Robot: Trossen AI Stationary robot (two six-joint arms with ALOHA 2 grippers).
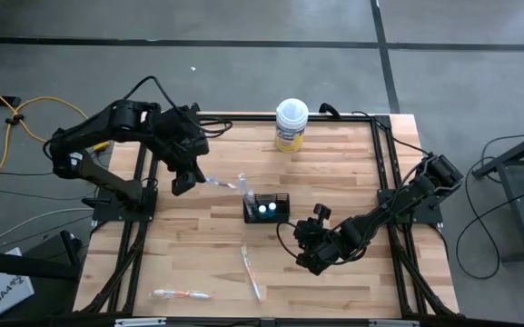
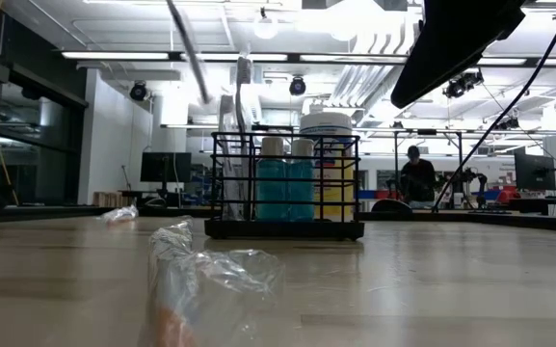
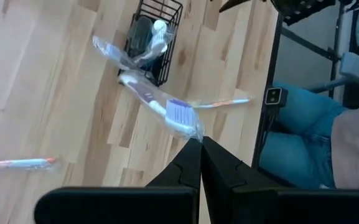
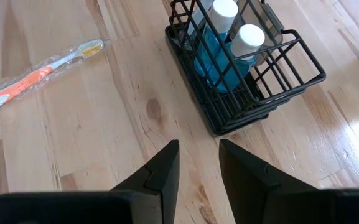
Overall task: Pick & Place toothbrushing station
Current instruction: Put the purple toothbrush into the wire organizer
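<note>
The black wire-mesh holder [image 1: 268, 207] stands mid-table with two teal white-capped tubes [image 4: 229, 37] upright in it. My left gripper [image 1: 183, 184] hangs above the table to the holder's left, shut on a plastic-wrapped toothbrush [image 3: 157, 102] that slants down toward the holder. Whether the toothbrush's lower end touches the holder, I cannot tell. My right gripper [image 4: 198, 155] stands open just near-right of the holder [image 4: 247, 74], touching nothing. Another wrapped toothbrush [image 3: 114, 53] leans out of the holder's left part. My left gripper pinches the wrapper's end [image 3: 196, 134], just past the toothbrush's purple-and-white bristle head [image 3: 179, 115], between its two shut fingertips. The fingers slant downward from the table's left and run along the brush's length. The toothbrush hangs below them at a slant, handle end [image 3: 126, 79] lowest, beside the holder.
Two wrapped toothbrushes lie on the near part of the table, one [image 1: 252, 272] in front of the holder and one [image 1: 182, 293] near the front-left corner. A white-lidded yellow tub [image 1: 291, 124] stands at the far edge. Black frame rails run along both table sides.
</note>
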